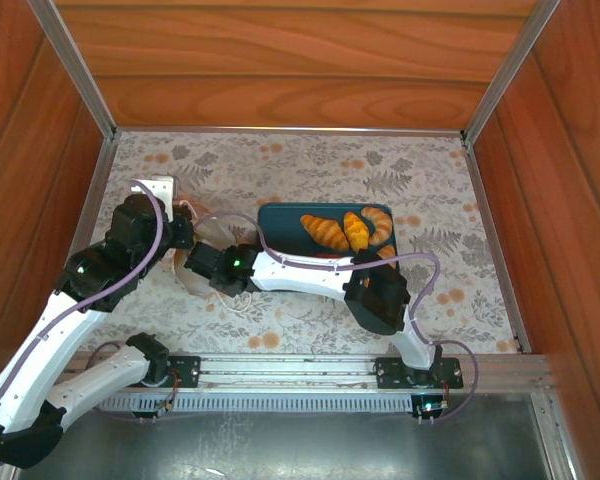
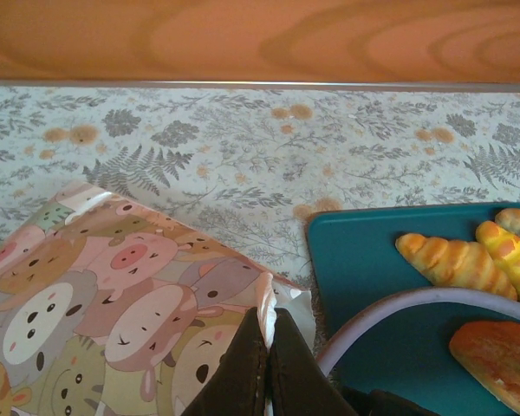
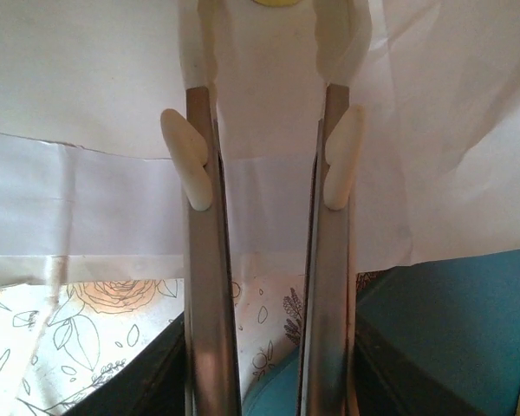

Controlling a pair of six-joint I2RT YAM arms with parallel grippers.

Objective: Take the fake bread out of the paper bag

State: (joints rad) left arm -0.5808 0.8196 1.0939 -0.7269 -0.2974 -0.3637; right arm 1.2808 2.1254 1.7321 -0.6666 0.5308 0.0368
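Observation:
The paper bag (image 2: 113, 295), printed with pastel cartoon animals, lies on its side left of the teal tray. My left gripper (image 2: 269, 325) (image 1: 185, 235) is shut on the bag's white rim. My right gripper (image 3: 269, 17) reaches inside the bag, whose white inner paper (image 3: 87, 104) surrounds it. Its jaws stand apart. A yellow bit of fake bread (image 3: 277, 3) shows at the top edge between the fingertips, with white paper visible on either side of it. More fake bread lies on the tray: a croissant (image 2: 455, 260) (image 1: 323, 230), a ridged roll (image 2: 513, 256) (image 1: 357, 230) and a reddish pastry (image 2: 498, 351).
The teal tray (image 1: 280, 222) (image 2: 364, 260) sits mid-table right of the bag. A purple cable (image 2: 399, 303) arcs over its near edge. Wooden walls close in the back and both sides, and the floral tablecloth (image 1: 430, 180) covers the table.

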